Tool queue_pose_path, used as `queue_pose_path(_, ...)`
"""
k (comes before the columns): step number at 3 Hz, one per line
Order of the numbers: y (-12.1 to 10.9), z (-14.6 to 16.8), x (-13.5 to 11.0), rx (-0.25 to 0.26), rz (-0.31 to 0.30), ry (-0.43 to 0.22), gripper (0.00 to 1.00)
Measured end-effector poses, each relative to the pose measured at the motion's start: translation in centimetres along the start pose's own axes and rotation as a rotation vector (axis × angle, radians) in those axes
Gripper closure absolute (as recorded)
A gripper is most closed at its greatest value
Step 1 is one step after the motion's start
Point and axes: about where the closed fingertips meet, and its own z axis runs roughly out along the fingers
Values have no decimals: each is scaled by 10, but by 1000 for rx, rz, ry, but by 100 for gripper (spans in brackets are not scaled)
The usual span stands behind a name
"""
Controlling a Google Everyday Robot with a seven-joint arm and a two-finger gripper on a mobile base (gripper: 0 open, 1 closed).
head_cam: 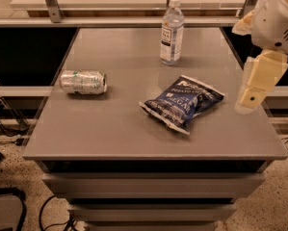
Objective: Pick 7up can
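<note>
7up can [83,82] on its side left of chip bag [183,102], gripper [253,88] right of chip bag, jaws open

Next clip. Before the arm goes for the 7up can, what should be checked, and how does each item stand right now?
1. Can in plain view: ok. It lies on its side near the left edge of the table.
2. Can free of neighbours: ok. It is apart from the chip bag and the bottle.
3. Gripper at the can: not ok. It hangs at the table's right edge, the far side from the can.
4. Straight path to the can: not ok. The chip bag lies between them.
5. Bottle out of the way: ok. It stands upright at the back.
</note>
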Motion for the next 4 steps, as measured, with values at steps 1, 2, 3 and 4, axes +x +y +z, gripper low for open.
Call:
queue_pose_path(1,-9,18,-42,-36,-104,-26,0)
queue_pose_path(2,-14,33,-85,-58,-190,-56,0)
queue_pose_path(3,-15,43,-127,-59,-251,-71,0)
queue_pose_path(4,-12,57,-164,-68,-294,-81,0)
